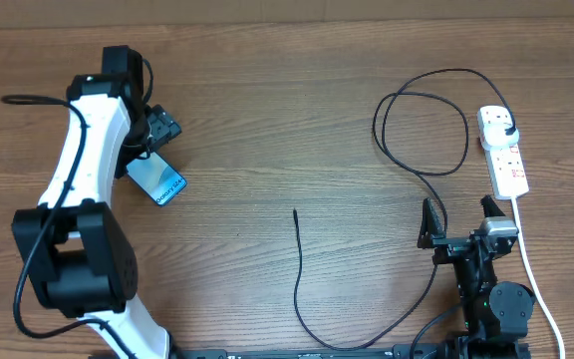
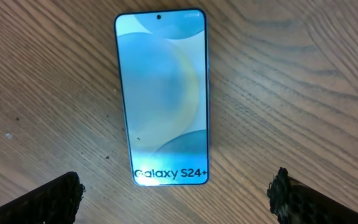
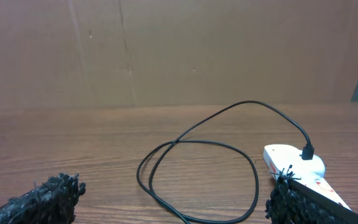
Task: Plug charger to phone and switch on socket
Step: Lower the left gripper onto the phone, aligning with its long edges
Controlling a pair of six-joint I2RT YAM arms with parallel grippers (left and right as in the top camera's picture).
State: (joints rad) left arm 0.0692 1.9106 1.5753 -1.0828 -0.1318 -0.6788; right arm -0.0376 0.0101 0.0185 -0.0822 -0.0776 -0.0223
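Observation:
The phone (image 1: 157,179) lies flat on the wooden table at the left, its blue-teal screen up; the left wrist view shows it (image 2: 161,93) reading "Galaxy S24+". My left gripper (image 1: 152,150) hangs above it, open and empty (image 2: 179,199). The charger (image 1: 422,130) is a thin black cable looped at the right, with its plug (image 1: 506,127) in the white socket (image 1: 506,165) and its connector tip (image 1: 295,211) loose mid-table. My right gripper (image 1: 458,219) is open and empty (image 3: 176,199), near the loop (image 3: 138,175) and left of the socket (image 3: 291,158).
The socket's thick white cord (image 1: 531,269) runs down the right side past the right arm's base. The black cable curves along the front edge (image 1: 367,344). A brown wall stands behind the table (image 3: 166,50).

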